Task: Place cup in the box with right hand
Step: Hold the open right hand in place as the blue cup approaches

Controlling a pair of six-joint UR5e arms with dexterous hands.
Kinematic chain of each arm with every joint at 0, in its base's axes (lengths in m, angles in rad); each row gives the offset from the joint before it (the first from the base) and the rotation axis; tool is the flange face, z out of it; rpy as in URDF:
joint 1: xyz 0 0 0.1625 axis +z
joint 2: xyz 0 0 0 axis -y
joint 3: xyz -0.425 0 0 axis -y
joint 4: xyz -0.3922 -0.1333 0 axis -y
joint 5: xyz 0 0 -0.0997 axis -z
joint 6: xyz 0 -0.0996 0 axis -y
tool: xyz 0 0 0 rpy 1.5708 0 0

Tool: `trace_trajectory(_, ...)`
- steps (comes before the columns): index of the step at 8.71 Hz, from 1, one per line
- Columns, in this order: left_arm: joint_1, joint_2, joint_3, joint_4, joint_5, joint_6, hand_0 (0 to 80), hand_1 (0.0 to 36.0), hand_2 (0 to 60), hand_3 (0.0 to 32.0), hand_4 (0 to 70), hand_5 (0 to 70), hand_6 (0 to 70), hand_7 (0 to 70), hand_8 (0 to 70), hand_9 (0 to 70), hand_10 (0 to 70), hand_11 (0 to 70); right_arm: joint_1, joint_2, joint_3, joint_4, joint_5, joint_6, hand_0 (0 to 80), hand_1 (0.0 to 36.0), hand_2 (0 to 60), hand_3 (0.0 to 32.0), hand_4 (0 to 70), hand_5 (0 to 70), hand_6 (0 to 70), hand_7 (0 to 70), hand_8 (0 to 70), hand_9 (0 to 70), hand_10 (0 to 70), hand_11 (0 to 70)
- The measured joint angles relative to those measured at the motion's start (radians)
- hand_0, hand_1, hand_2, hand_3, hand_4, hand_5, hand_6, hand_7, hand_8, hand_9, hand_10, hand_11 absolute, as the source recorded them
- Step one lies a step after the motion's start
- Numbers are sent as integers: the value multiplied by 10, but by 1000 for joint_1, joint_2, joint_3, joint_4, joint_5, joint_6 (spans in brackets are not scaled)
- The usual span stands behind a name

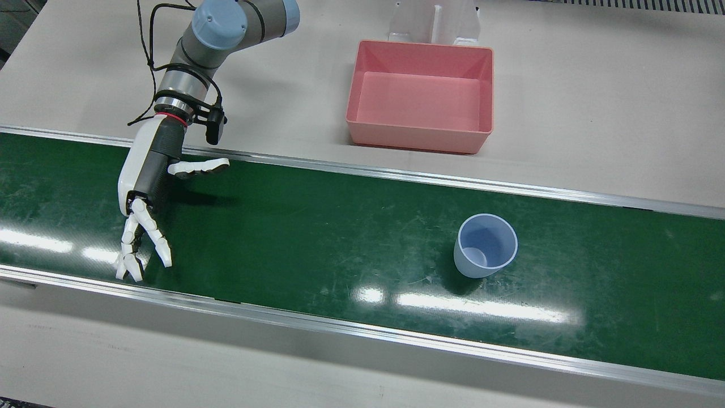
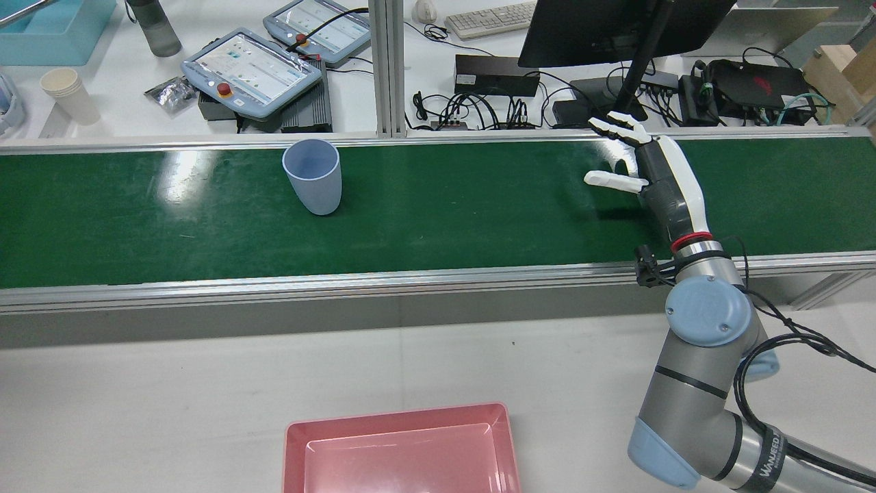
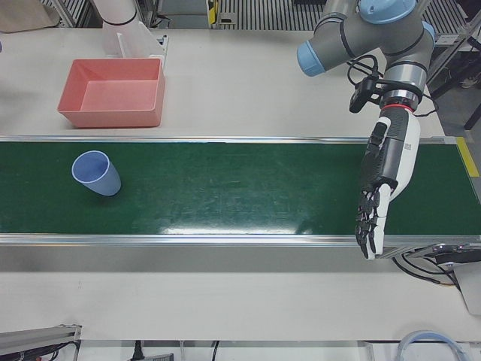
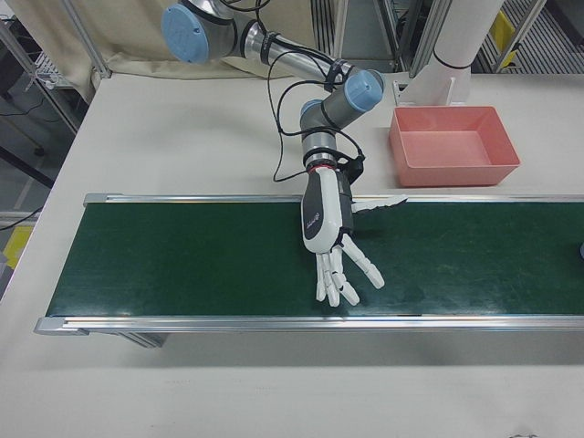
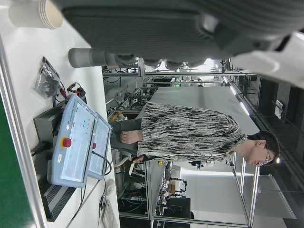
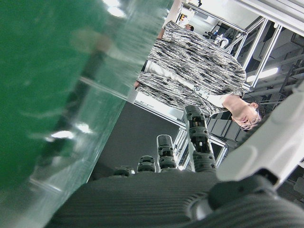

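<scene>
The right hand (image 1: 144, 195) hangs over the green conveyor belt (image 1: 317, 238) with its fingers (image 1: 148, 235) spread wide and thumb stuck out sideways, holding nothing; whether the fingertips brush the belt I can't tell. The blue cup (image 1: 485, 245) stands upright on the belt well away from it, off toward three o'clock in the front view, and the pink box (image 1: 420, 95) sits empty on the table beyond the belt, around twelve o'clock from the cup.

My worry is the long sideways reach. If the cup rides the belt, the hand could arrive late or clip the rim and knock it over, and a light cup tipped on its side would roll. A grip closed too high could also squeeze it out.

The left hand (image 5: 190, 28) shows only in its own camera as a dark blur at the frame's edge; it is open.
</scene>
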Motion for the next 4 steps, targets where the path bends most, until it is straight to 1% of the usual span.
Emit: trace_trajectory(4,1,0,0,0,0,0,0,0,0,0,0,0,0,0,0,0,0,0,20,-1,0,0,-1,-4,337,25,0,0,186,0,40,251,14,84,0,0)
